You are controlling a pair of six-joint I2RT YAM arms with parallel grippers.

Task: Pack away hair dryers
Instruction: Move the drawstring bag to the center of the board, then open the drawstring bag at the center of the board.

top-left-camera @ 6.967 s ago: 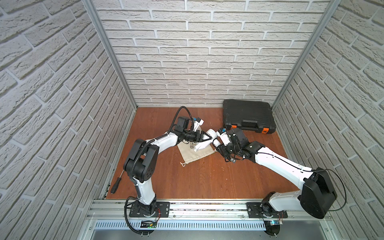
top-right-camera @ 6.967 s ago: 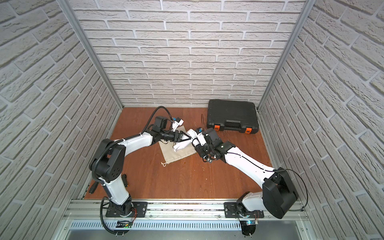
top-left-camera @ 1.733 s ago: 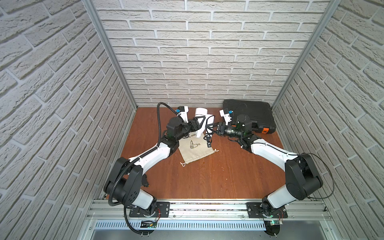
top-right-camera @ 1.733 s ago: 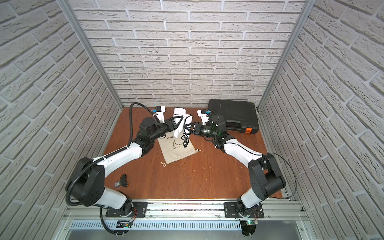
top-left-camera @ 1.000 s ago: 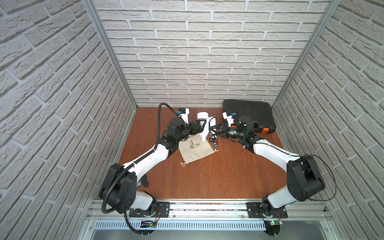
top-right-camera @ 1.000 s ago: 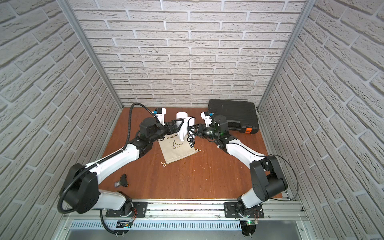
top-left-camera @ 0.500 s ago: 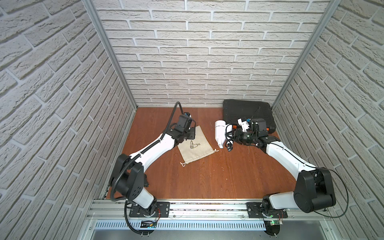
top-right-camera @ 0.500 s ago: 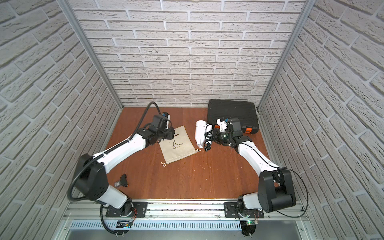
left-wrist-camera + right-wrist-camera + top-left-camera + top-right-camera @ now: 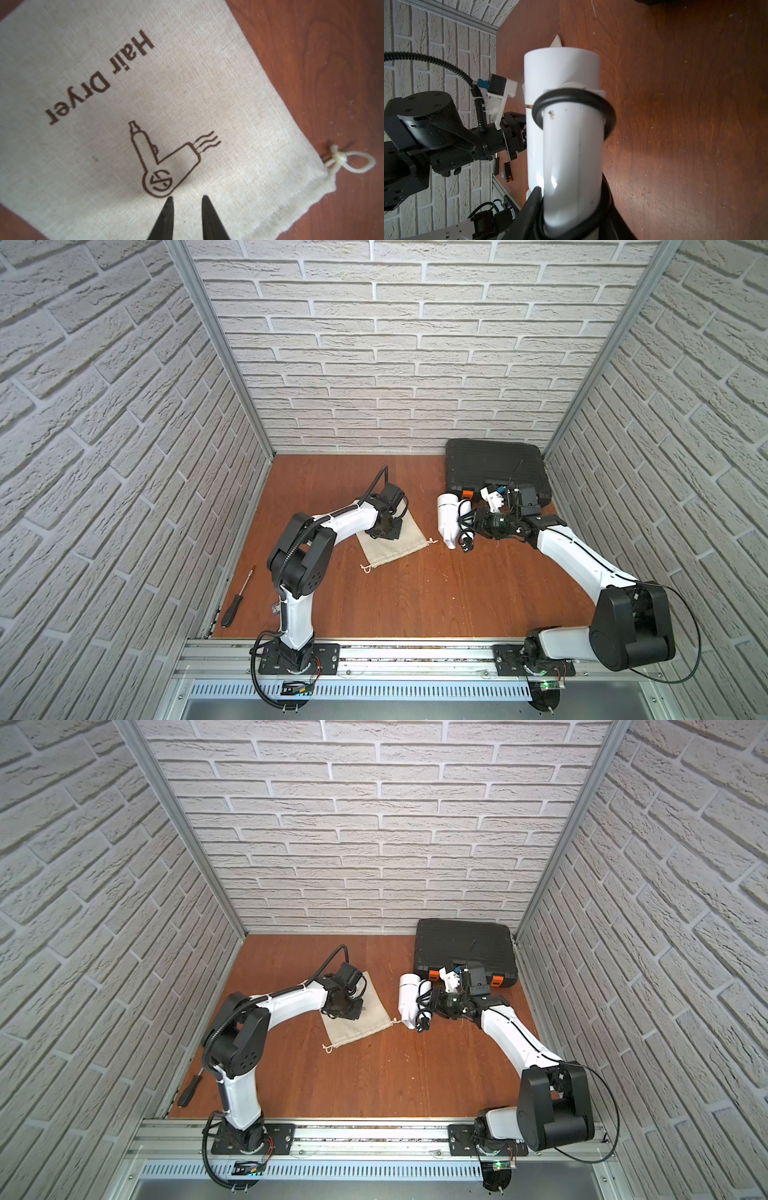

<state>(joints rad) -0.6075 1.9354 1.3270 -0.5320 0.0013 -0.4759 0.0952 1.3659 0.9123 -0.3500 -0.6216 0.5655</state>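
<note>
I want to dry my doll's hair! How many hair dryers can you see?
1. The white hair dryer is held by the right gripper, near the cloth bag. The closed black case might hide more.

Overhead stereo pair, close-up wrist views

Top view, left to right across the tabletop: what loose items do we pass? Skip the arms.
screwdriver → cloth bag → hair dryer → black case
</note>
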